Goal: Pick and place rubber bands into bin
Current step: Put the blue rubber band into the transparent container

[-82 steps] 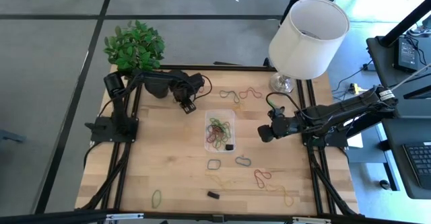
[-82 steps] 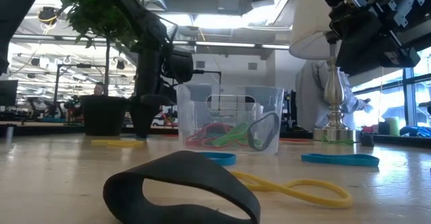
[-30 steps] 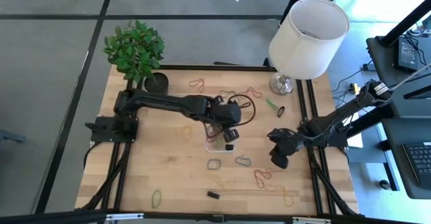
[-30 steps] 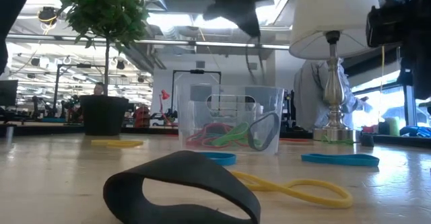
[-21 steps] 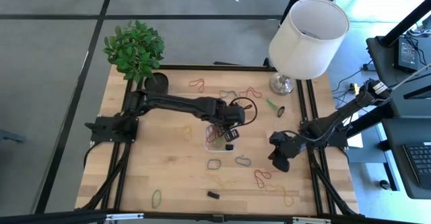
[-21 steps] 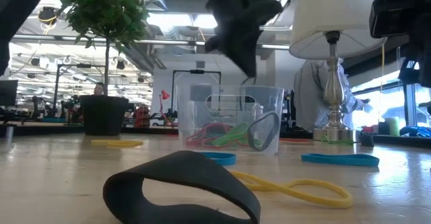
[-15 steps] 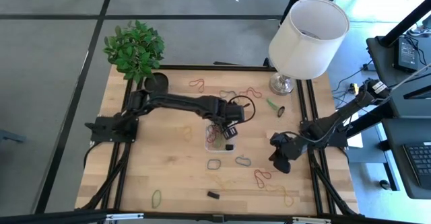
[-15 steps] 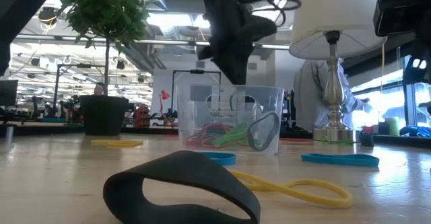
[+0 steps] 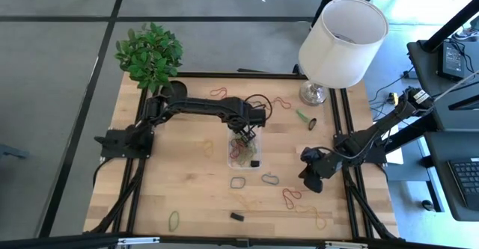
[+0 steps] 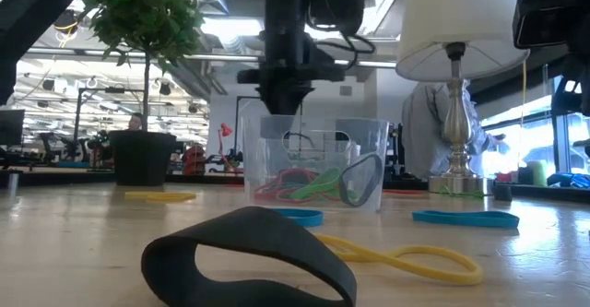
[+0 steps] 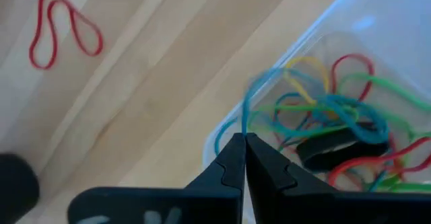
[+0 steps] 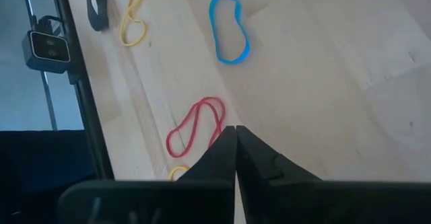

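The clear bin (image 9: 245, 150) stands mid-table and holds several rubber bands (image 11: 337, 120), red, green, blue, yellow and black. My left gripper (image 9: 243, 134) hangs over the bin's far end, just above its rim (image 10: 281, 102), shut on a blue rubber band (image 11: 247, 99). My right gripper (image 9: 307, 180) waits shut near the table's right edge, above a red band (image 12: 195, 126), holding nothing. Loose bands lie flat on the wood: blue (image 9: 270, 179), grey (image 9: 238, 182), red (image 9: 290, 197). My left gripper pinches the blue rubber band between its two fingertips, at one spot of the loop (image 11: 241, 131). The fingers point steeply down from above. The band hangs slack below them over the bin's corner (image 11: 225, 133), clear of the table.
A white lamp (image 9: 340, 36) stands at the far right and a potted plant (image 9: 150, 54) at the far left. More bands lie at the far edge (image 9: 218, 93) and near the front: black (image 9: 236, 216), green (image 9: 174, 220), yellow (image 9: 320, 219).
My left gripper has risen and moved in from the table's far left over the bin, tipping from a slant to point almost straight down. It has closed.
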